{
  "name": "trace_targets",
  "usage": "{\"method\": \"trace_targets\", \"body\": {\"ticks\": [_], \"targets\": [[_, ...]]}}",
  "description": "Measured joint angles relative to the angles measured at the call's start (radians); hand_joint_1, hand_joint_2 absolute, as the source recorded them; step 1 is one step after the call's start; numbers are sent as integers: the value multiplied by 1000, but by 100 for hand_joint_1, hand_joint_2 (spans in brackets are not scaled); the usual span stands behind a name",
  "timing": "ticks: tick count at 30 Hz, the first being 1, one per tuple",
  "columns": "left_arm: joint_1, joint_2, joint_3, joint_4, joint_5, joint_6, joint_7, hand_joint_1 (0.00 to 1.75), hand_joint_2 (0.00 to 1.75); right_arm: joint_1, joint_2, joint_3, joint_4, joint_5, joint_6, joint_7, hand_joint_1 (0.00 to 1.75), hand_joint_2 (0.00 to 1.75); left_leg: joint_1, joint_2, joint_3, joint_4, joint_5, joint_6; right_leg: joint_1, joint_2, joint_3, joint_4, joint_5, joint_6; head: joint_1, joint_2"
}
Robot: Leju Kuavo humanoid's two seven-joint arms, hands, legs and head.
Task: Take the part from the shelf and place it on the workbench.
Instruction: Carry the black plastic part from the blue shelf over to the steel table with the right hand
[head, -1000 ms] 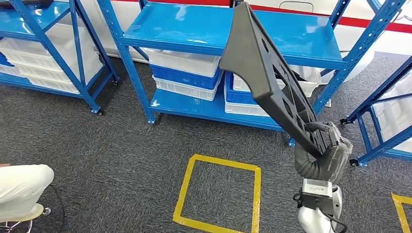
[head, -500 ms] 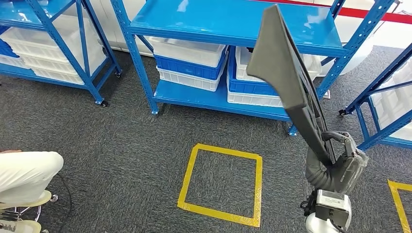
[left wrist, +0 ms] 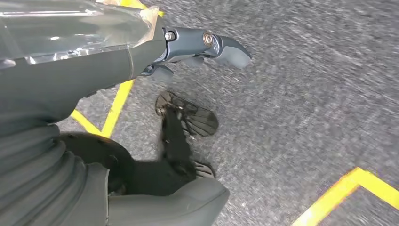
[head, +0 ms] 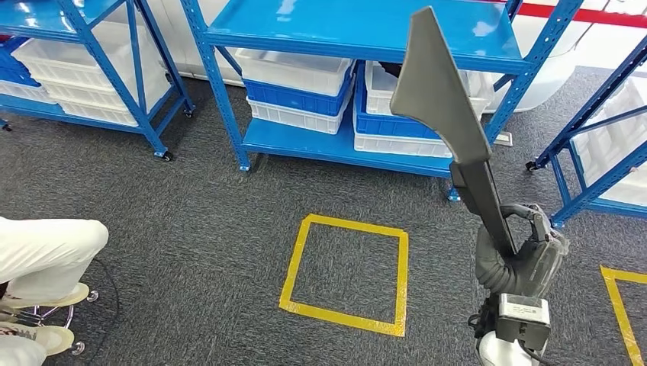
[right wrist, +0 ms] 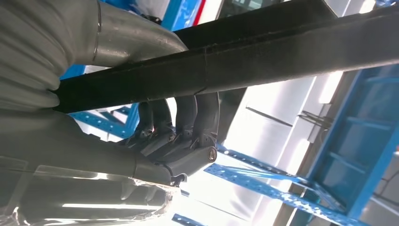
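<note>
My right hand (head: 526, 252) grips the lower end of a long dark grey part (head: 442, 99), which stands nearly upright in the head view. Its broad flared end reaches up in front of the blue shelf rack (head: 358, 30). In the right wrist view the dark fingers (right wrist: 188, 117) wrap around the part's bar (right wrist: 282, 52). My left hand (left wrist: 94, 70) hangs over the grey carpet, thumb and fingers (left wrist: 211, 44) apart, holding nothing.
The rack holds white and blue bins (head: 297, 95) on its lower shelf. More blue racks stand at the left (head: 114, 69) and right (head: 603, 152). A yellow tape square (head: 347, 267) marks the carpet. A person's leg (head: 46, 255) sits at the left edge.
The camera has moved, and the racks sit higher in the picture. The part has turned in my right hand from showing its holed face to edge-on and stands more upright.
</note>
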Motion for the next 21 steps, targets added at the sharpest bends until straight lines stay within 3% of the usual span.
{"method": "trace_targets", "body": {"ticks": [1, 3, 4, 5, 6, 8, 9, 11, 13, 15, 16, 18, 19, 20, 21], "targets": [[-1, 0, 0, 0, 0, 1, 0, 0, 175, -5, 0, 1, 1, 0, 0, -1, 175, 175, -5, -2, 8, -20, -7, 5, 0, -1, -3, -2, 9, 9, 0, 0], [-1, -1, 0, 0, 2, 4, 2, 0, 175, -13, 0, 2, 4, 0, 0, -4, 175, 175, -10, 0, -5, -29, 11, 25, 0, -1, -8, -6, 23, 23, 0, 0], [0, -1, 0, 0, 2, 6, 2, 0, 175, -15, 0, 3, 6, 0, 0, -5, 175, 175, -11, 2, -15, -33, 24, 36, 0, 1, -16, 2, 12, 24, 0, 0], [-1, -1, 0, 0, 3, 7, 3, 0, 175, -16, 0, 3, 7, 0, 0, -6, 175, 175, -10, 5, -29, -38, 39, 47, 2, 2, -27, 21, -14, 21, 1, 0], [-1, -2, 0, 0, 3, 9, 3, 0, 175, -17, -1, 3, 9, 0, 0, -6, 175, 175, -10, 7, -44, -41, 55, 55, 2, 3, -43, 64, -60, 12, 3, 0], [-1, -1, 1, 0, 3, 12, 3, 0, 175, -20, -2, 3, 12, -3, 2, -7, 175, 175, -13, 8, -77, -41, 84, 63, 3, 5, -72, 183, -150, 1, 5, 0], [-1, -1, 1, 0, 3, 13, 3, 0, 175, -21, -3, 4, 14, -4, 3, -7, 175, 175, -14, 9, -96, -41, 99, 63, 4, 6, -77, 242, -172, 4, 6, 0], [-1, -2, 1, 0, 3, 16, 4, 0, 175, -23, -3, 4, 19, -7, 7, -7, 175, 175, -15, 10, -136, -39, 130, 60, 5, 6, -48, 279, -148, 26, 6, 0], [-1, -3, 1, 0, 4, 19, 5, 0, 175, -28, -4, 5, 22, -9, 11, -7, 175, 175, -16, 10, -170, -38, 160, 53, 5, 6, 46, 185, -108, 39, 6, 0], [-1, -3, 1, 0, 5, 22, 6, 0, 175, -36, -4, 6, 24, -10, 14, -6, 175, 175, -19, 10, -191, -36, 187, 43, 11, 7, 156, 27, -123, 27, 5, 0], [-1, -3, 1, 0, 5, 23, 6, 0, 175, -40, -4, 7, 25, -11, 14, -6, 175, 175, -19, 10, -196, -37, 200, 37, 14, 7, 186, -26, -137, 17, 4, 0], [2, -3, 2, 1, 6, 26, 8, 0, 175, -43, -4, 7, 26, -12, 15, -6, 175, 175, -18, 8, -200, -46, 228, 25, 15, 8, 186, -55, -138, -2, 1, 0], [4, -2, 3, 1, 7, 27, 9, 0, 175, -44, -4, 7, 27, -12, 15, -6, 175, 175, -15, 7, -204, -46, 222, 19, 12, 7, 176, -53, -127, -12, 1, 0], [6, -2, 4, 2, 8, 29, 10, 0, 175, -44, -4, 7, 28, -12, 15, -6, 175, 175, -12, 6, -211, -30, 193, 12, 9, 5, 164, -51, -113, -24, 0, 0], [8, -2, 4, 2, 9, 30, 11, 0, 175, -45, -4, 7, 29, -13, 15, -6, 175, 175, -9, 5, -222, 8, 141, 6, 5, 3, 149, -52, -97, -34, 0, 0]]}}
